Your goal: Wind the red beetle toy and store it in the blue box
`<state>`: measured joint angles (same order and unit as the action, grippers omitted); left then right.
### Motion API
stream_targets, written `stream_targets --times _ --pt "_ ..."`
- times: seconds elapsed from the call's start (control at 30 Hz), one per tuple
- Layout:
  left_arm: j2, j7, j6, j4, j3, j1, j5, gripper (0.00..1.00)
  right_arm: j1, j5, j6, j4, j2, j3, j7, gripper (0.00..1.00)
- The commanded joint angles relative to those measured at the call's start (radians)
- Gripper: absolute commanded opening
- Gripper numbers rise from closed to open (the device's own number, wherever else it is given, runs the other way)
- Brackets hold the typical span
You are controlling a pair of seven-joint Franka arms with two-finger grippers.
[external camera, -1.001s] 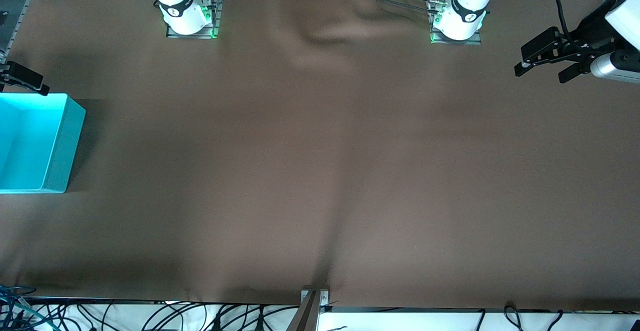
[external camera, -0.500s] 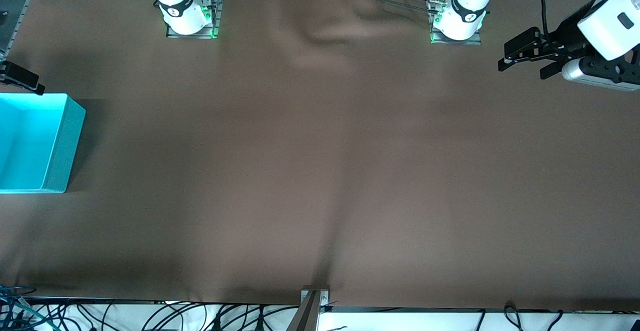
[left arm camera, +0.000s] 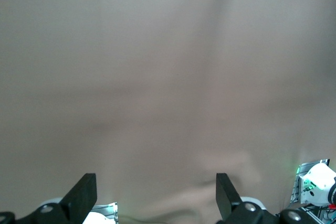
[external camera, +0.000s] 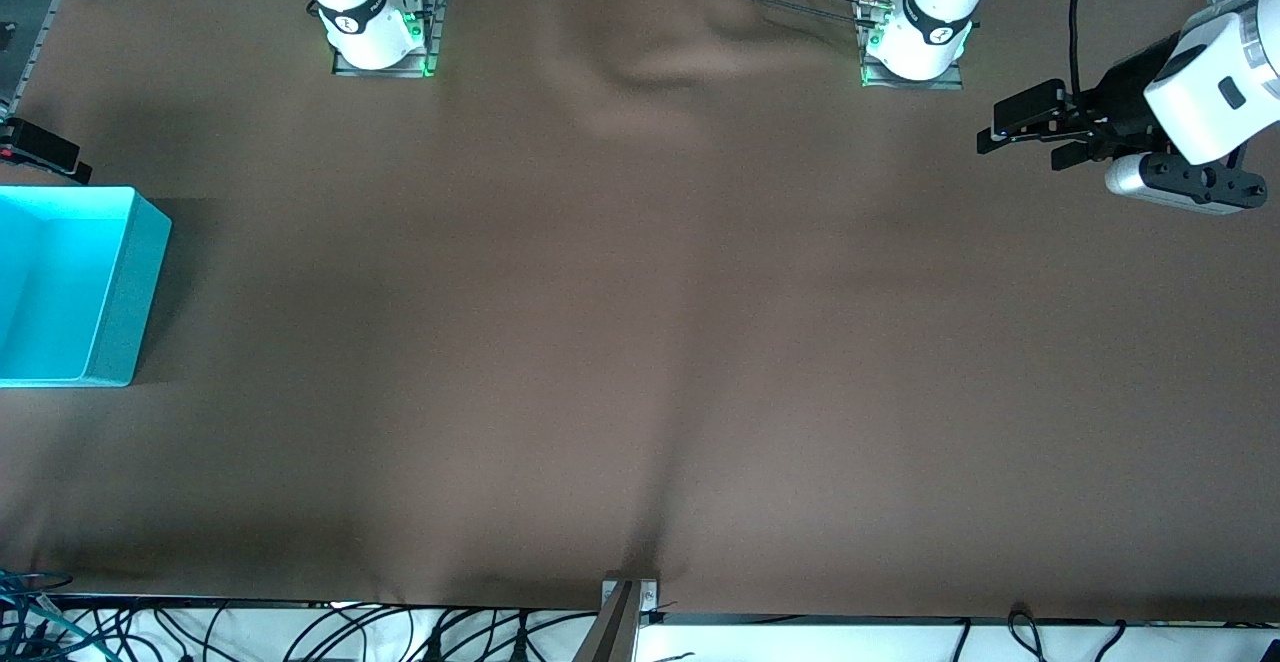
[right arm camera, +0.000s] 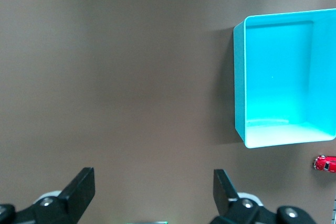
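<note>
Front view: brown cloth (external camera: 640,322) covers the whole table. Blue box (external camera: 120,287) sits at the left edge of the frame, mid-height, at the right arm's end of the table — cut off by the frame, nothing visible in its cyan inside.

Left gripper (external camera: 1020,134) at the upper right of the frame, hanging over bare cloth near the left arm's base; fingers spread apart, nothing between them. The left wrist view confirms: two black fingers (left arm camera: 84,195) wide apart over plain cloth.

Right gripper (external camera: 40,147) only just showing at the upper left edge of the front view, above the box. In its wrist view the fingers (right arm camera: 79,187) stand wide, empty.

Red beetle toy (right arm camera: 325,163) — seen only in the right wrist view, lower right corner, on the cloth just outside one short wall of the box (right arm camera: 239,85), not in it. Apart from both grippers.
</note>
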<state>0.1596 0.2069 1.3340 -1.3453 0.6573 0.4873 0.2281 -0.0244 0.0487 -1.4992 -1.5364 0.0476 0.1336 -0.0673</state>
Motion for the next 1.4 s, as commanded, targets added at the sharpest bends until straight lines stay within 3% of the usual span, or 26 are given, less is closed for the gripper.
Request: stream_targets --times 0.0,0.2,0.37,0.67,0.8,1.37 --pt "-0.005 0.055 -0.015 0.000 0.010 -0.003 -0.033 1.00 -0.006 0.011 0.040 0.018 -0.006 0.021 -0.017 1.00" --pt "-0.018 0.051 -0.105 0.009 0.015 -0.003 -0.036 1.00 -0.006 0.011 0.060 0.018 -0.018 0.049 -0.019 1.00" --pt "-0.063 0.051 -0.111 0.012 0.007 0.010 -0.036 1.00 -0.006 0.011 0.070 0.018 -0.020 0.072 -0.031 1.00" --pt "-0.060 0.045 -0.102 0.038 -0.036 0.031 -0.076 1.00 -0.006 0.011 0.071 0.019 -0.023 0.141 -0.132 1.00" --pt "-0.057 0.045 -0.098 0.040 -0.047 0.033 -0.151 1.00 -0.006 0.011 0.071 0.019 -0.025 0.185 -0.190 1.00" --pt "0.009 0.042 -0.027 0.040 -0.067 0.051 -0.164 1.00 -0.006 0.013 0.053 0.018 -0.009 0.423 -0.390 1.00"
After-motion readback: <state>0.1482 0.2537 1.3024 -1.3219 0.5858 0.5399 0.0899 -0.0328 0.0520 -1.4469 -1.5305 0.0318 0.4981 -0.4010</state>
